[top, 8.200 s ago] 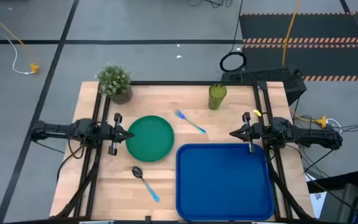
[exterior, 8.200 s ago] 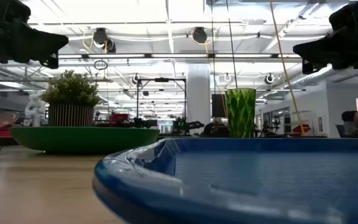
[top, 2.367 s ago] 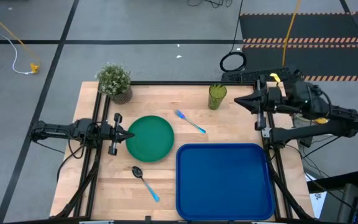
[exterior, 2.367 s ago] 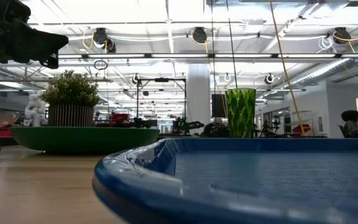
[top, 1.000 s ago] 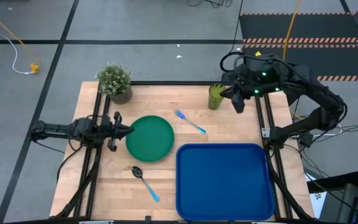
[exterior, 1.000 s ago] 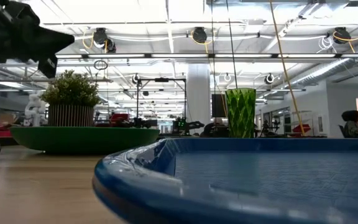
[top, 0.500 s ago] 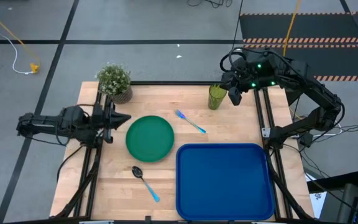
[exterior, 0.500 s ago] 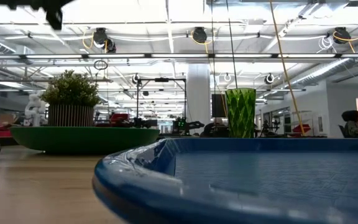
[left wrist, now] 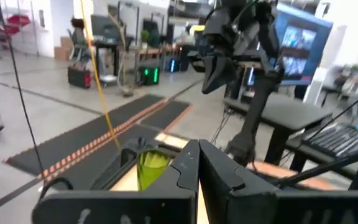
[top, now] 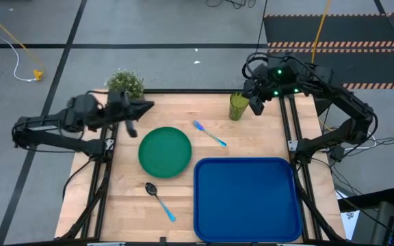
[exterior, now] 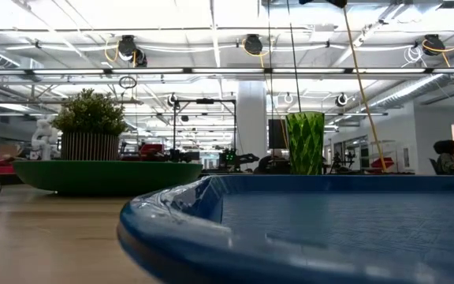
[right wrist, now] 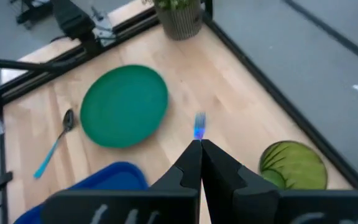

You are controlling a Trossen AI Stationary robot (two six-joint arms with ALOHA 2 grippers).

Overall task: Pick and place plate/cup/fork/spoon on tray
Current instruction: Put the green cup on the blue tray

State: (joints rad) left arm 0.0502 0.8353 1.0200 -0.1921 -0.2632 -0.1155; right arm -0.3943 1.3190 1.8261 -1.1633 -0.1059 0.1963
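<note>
The dark-green plate [top: 165, 152] lies flat on the wooden table, left of centre. The yellow-green cup [top: 239, 106] stands upright near the far edge. The light-blue fork [top: 209, 133] lies between them. The spoon [top: 160, 200] lies near the front, left of the blue tray [top: 247, 199]. My left gripper [top: 149, 105] is shut and empty, raised above the table beyond the plate's far-left rim. My right gripper [top: 252, 104] is shut and empty, raised just right of the cup. In the right wrist view the cup [right wrist: 293, 165] shows beside my shut fingers [right wrist: 201, 147].
A potted plant [top: 126, 85] stands at the far left corner, close behind my left gripper. Black frame rails run along the table's left, right and far sides. Bare wood shows between the plate, the fork and the cup.
My left gripper has risen from beside the plate's left rim, out of the top of the low view. It has gone toward the far edge, near the plant. My right gripper has edged a little closer to the cup. Nothing on the table has moved.
</note>
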